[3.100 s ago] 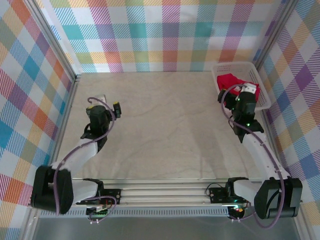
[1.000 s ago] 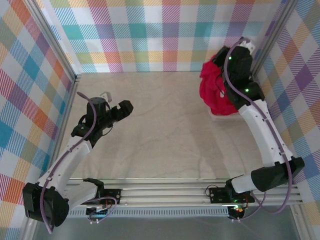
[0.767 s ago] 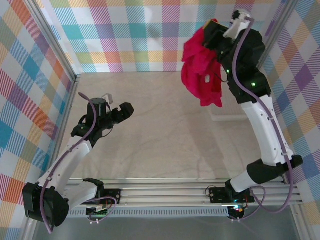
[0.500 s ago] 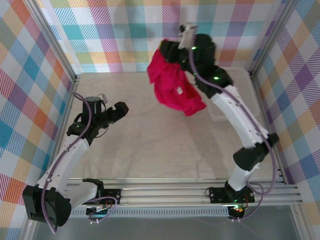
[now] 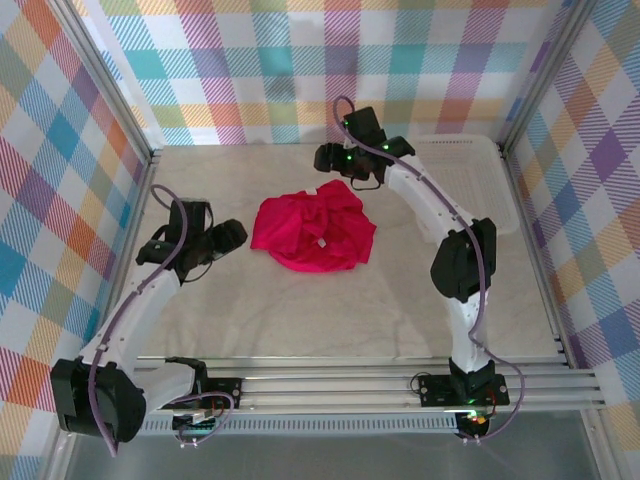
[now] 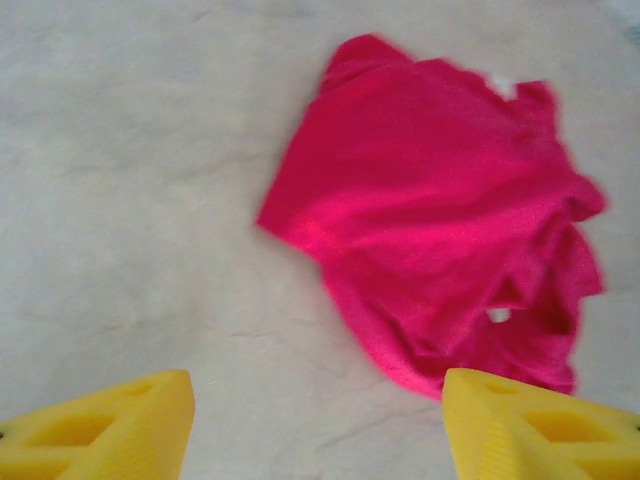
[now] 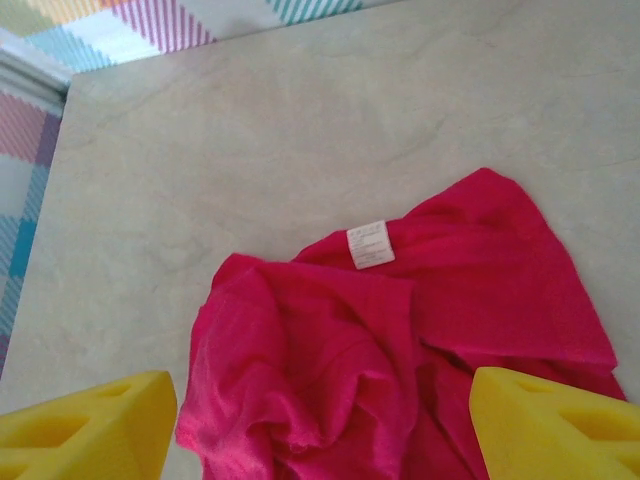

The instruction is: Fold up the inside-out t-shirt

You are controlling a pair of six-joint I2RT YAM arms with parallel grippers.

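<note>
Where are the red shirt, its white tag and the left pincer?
red shirt [image 5: 315,232]: top view, middle of the cloth.
white tag [image 7: 370,244]: right wrist view, the tag's middle.
left pincer [image 6: 318,425]: left wrist view, midway between its yellow fingertips.

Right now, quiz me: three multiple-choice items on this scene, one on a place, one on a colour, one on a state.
1. Where is the t-shirt? A in a basket; B on the table; C hanging from a gripper.
2. What colour are the fingers in the wrist views? A yellow; B black; C blue.
3. How does the t-shirt lie? A folded square; B spread flat; C crumpled.

B: it rests on the tabletop. A: both wrist views show yellow fingers. C: bunched, creased folds.
</note>
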